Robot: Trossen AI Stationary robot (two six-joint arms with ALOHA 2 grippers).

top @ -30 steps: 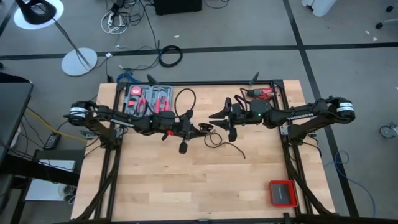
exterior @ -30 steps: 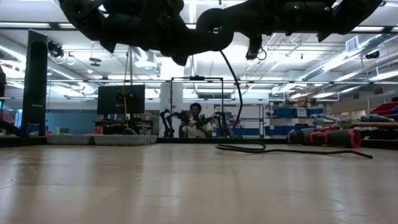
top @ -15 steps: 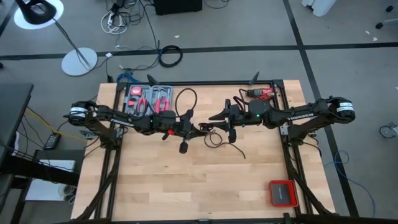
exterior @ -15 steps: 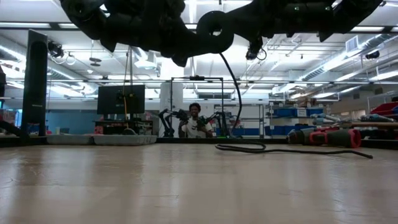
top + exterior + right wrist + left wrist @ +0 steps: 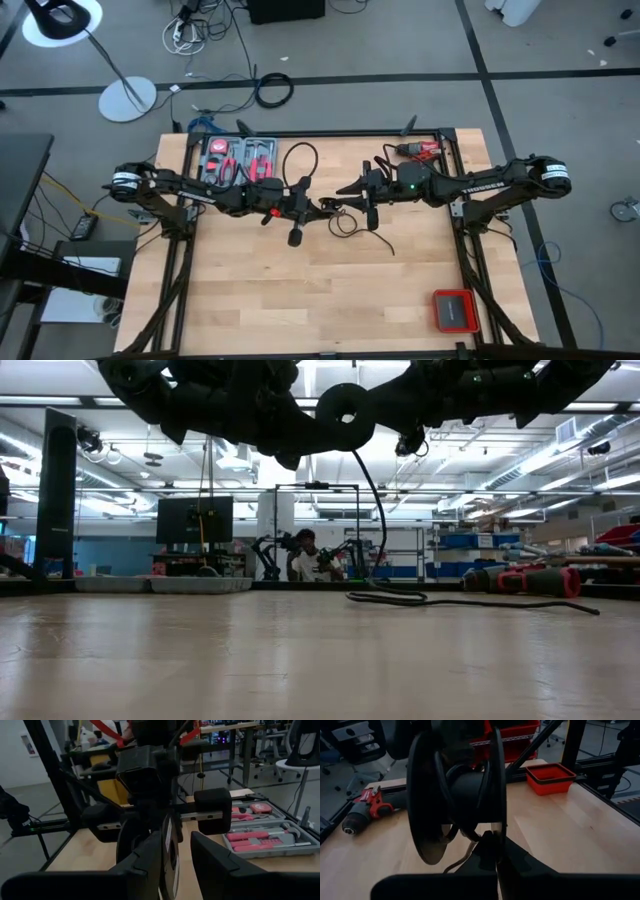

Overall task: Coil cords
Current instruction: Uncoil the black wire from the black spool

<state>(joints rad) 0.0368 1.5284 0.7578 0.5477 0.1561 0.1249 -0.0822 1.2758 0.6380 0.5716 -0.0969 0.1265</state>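
Observation:
The thin black cord (image 5: pixel 346 223) runs from a black spool (image 5: pixel 455 795) down to the table, where its loose part lies in a loop (image 5: pixel 400 598). A few turns sit on the spool's hub (image 5: pixel 470 785). My left gripper (image 5: pixel 322 208) is shut on the spool above the table's middle. My right gripper (image 5: pixel 349 190) is open just right of it. Its fingers (image 5: pixel 150 862) stand on either side of the spool's flange (image 5: pixel 167 845). I cannot tell whether they touch it. My left gripper pinches the rim of one spool flange (image 5: pixel 496 832) between its two fingers, coming level from the table's left. The spool is lifted clear of the table (image 5: pixel 345 415). The cord hangs slack from it (image 5: pixel 382 510) down to the wood.
A red tool tray (image 5: pixel 238 160) and a thicker black cable ring (image 5: pixel 298 158) lie at the far left. A red drill (image 5: pixel 415 150) lies at the far edge behind my right arm. A red box (image 5: pixel 453 310) stands at the near right.
My right gripper is still just right of the spool held by my left gripper. The spool stays lifted, and the cord's loop stays on the table.

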